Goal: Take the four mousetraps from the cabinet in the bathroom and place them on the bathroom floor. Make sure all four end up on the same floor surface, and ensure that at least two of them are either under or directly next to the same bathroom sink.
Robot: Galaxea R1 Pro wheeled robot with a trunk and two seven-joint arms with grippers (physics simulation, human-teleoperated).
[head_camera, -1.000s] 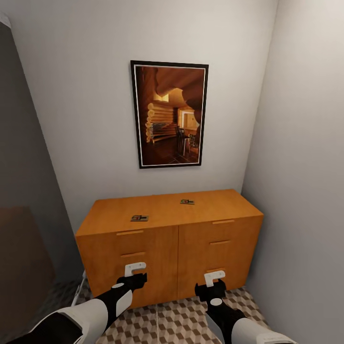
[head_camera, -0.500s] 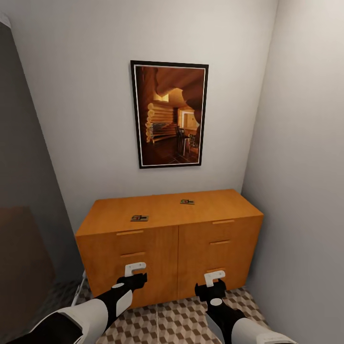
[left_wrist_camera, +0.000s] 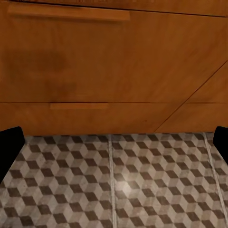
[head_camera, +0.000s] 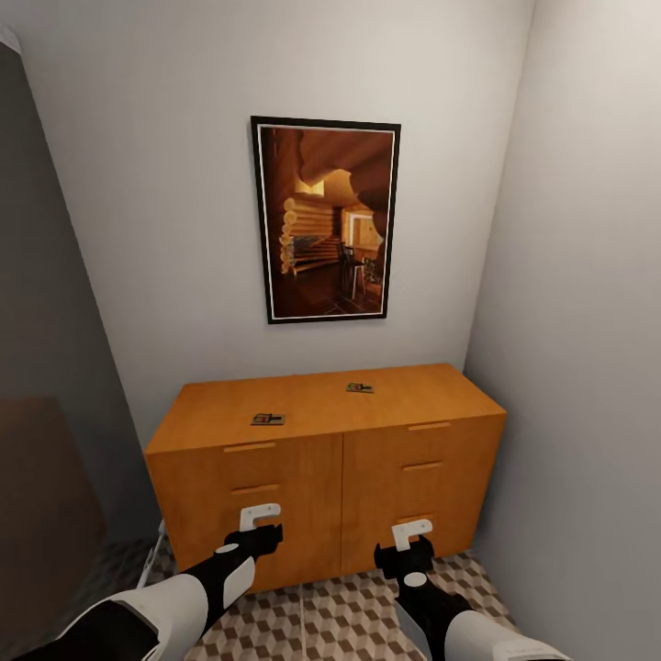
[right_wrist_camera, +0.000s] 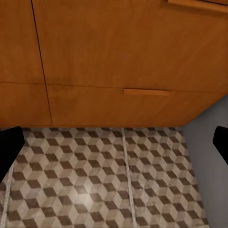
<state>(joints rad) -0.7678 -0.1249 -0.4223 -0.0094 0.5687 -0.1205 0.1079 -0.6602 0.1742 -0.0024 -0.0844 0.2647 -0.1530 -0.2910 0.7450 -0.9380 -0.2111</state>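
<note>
Two mousetraps lie on the flat top of the orange-brown cabinet [head_camera: 404,482]: one mousetrap [head_camera: 268,420] near the front left, the other mousetrap [head_camera: 360,387] further back and to the right. My left gripper [head_camera: 261,525] and right gripper [head_camera: 411,536] hang low in front of the lower drawers, well below the cabinet top. Both are open and empty; in each wrist view the black fingertips [left_wrist_camera: 9,143] [right_wrist_camera: 8,142] stand far apart at the picture's sides. The cube-patterned bathroom floor [head_camera: 340,620] lies beneath them. The sink is out of view.
The cabinet stands in a narrow nook against the back wall, under a framed picture [head_camera: 326,220]. A grey wall [head_camera: 588,367] closes the right side, touching the cabinet's end. A dark panel [head_camera: 41,514] stands at the left. Drawer bar handles [left_wrist_camera: 69,13] [right_wrist_camera: 147,91] face the wrists.
</note>
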